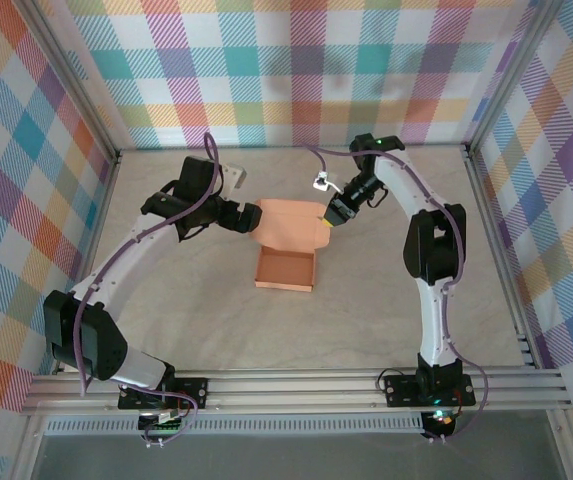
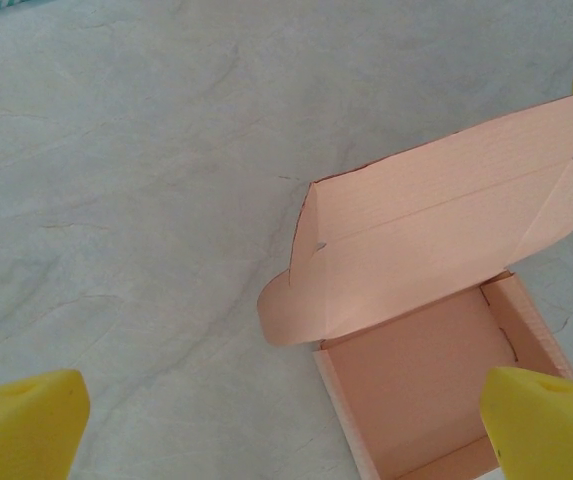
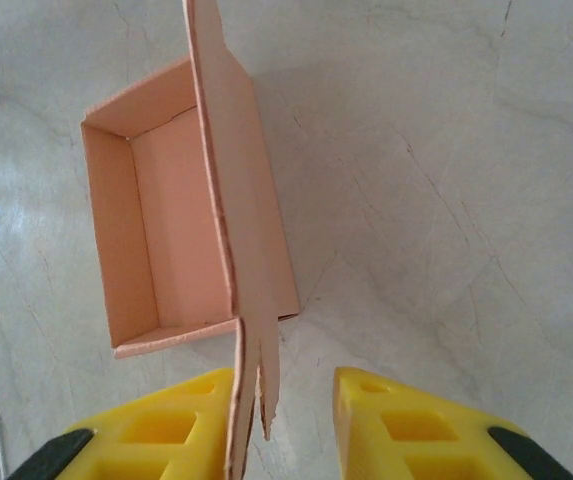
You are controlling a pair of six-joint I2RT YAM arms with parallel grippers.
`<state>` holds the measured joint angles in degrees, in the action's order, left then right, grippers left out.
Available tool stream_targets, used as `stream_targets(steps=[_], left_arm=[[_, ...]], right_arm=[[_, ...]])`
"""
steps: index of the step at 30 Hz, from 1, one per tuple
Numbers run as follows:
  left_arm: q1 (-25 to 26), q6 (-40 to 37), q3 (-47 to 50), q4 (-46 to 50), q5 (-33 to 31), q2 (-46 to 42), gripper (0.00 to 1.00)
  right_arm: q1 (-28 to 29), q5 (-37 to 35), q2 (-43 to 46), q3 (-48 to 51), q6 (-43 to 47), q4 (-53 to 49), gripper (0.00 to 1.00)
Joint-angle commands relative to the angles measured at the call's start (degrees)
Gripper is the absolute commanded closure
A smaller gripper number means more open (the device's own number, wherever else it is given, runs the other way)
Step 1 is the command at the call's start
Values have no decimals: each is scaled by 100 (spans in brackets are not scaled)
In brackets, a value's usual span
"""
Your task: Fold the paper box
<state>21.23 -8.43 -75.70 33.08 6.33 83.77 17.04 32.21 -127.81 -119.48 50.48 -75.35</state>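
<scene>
Since lid (image 1: 288, 225) needs steadying for fold, paper box (image 1: 286, 272) being presented at table (image 1: 166, 330) centre, lid raised at 12 o'clock. Between narrow jaws of right gripper (image 3: 284, 390), lid flap (image 3: 249, 390) being bracketed, pinch unconfirmed. At 10 o'clock, left gripper (image 1: 249, 217) being stationed, jaws wide, likely backstop.

Paper box (image 1: 285, 270) on table (image 1: 166, 290), seemingly central

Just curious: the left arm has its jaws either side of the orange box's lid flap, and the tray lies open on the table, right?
Wrong arm: the right wrist view shows the jaws of the right arm either side of the lid flap of the paper box. The rest holds.
</scene>
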Motion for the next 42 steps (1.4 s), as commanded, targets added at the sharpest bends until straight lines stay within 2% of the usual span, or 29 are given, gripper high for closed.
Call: stream_targets(steps=[1, 3, 6, 8, 12, 17, 21, 24, 28, 30, 34, 40, 42], left_arm=[[-44, -54, -97, 129, -18, 27, 0], [-42, -61, -98, 137, -26, 35, 0], [-44, -71, -97, 145, -26, 45, 0], [-49, -80, -97, 142, -26, 59, 0], [-50, -82, -95, 146, -48, 74, 0], [-82, -26, -9, -20, -65, 83, 0], [-262, -14, 48, -186, 372, 163, 0], [-453, -417, -78, 64, 1074, 315, 0], [-543, -1036, -401, 687, 1593, 472, 1], [-569, -1527, -658, 1170, 2053, 582, 1], [-576, -2285, -1035, 1725, 2209, 853, 1], [-577, -2906, -2358, 2985, 2247, 1898, 20], [-560, -3101, -2602, 3233, 2114, 2179, 37]], right_arm=[[64, 276, -164, -244, 208, -269, 73], [85, 277, -210, -281, 200, -287, 74], [92, 286, -272, -346, 206, -346, 81], [90, 294, -299, -389, 207, -383, 83], [98, 254, -267, -392, 201, -384, 100], [150, 94, 15, -122, 251, -56, 100], [179, -9, 403, 358, 496, 472, 100], [234, -74, 541, 479, 675, 461, 100], [303, -234, 783, 674, 822, 494, 100], [331, -328, 900, 764, 852, 544, 100], [377, -264, 1107, 939, 944, 671, 100], [491, -53, 1171, 935, 1000, 625, 100], [511, -37, 1180, 959, 986, 605, 100]])
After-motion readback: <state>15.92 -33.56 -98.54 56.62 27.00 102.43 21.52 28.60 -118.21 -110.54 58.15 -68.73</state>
